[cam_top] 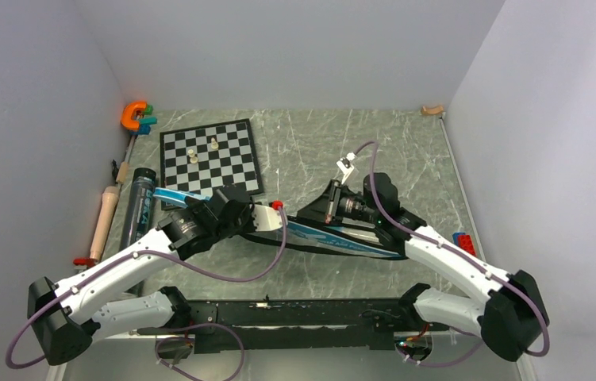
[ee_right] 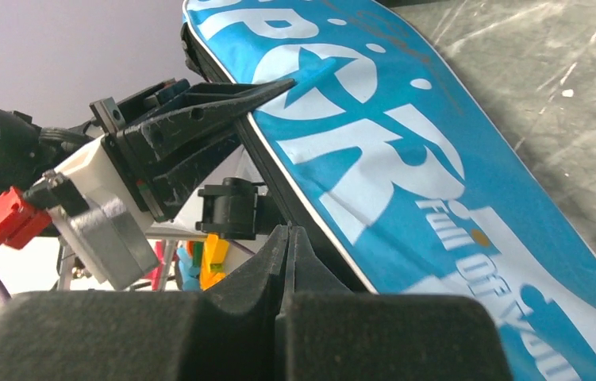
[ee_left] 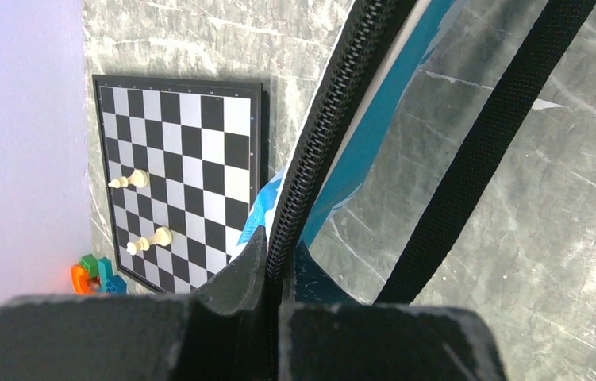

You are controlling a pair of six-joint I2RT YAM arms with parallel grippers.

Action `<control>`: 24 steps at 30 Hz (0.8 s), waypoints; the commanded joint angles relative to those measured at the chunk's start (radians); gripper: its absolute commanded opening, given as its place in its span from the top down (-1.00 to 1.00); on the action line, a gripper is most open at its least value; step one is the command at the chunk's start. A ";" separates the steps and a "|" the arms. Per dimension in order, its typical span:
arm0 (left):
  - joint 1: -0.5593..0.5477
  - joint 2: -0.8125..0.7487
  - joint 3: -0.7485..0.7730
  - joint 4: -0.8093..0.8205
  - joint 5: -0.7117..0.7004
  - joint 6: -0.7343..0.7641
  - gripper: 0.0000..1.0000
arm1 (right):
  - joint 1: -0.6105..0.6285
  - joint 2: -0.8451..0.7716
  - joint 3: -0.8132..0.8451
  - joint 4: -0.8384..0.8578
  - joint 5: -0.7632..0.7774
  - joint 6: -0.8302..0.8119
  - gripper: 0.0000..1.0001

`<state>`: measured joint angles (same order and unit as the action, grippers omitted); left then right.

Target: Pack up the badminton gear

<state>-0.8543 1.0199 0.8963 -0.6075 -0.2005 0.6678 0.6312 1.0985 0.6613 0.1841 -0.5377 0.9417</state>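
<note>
The blue bag lettered SPORT lies slantwise across the middle of the table. My left gripper is shut on the bag's black zipper edge, which rises out from between its fingers. The bag's black strap hangs beside it. In the right wrist view the left gripper clamps the rim of the bag, held up on edge. My right gripper is shut just below that rim; only a thin dark sliver shows between its tips. A long black tube lies at the left.
The chessboard with two pale pieces lies behind the bag. An orange clamp sits in the back left corner. A beige handle lies along the left wall. Coloured blocks rest by the right arm, a small wooden piece at the back right.
</note>
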 commanded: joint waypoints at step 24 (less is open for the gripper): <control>-0.018 0.024 0.136 -0.011 0.184 -0.083 0.10 | -0.111 -0.333 -0.009 -0.509 0.020 -0.240 1.00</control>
<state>-0.8371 1.0222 0.9401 -0.6315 -0.1181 0.6529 0.5240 0.7971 0.6472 -0.3557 -0.4751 0.7029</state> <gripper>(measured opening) 0.437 0.009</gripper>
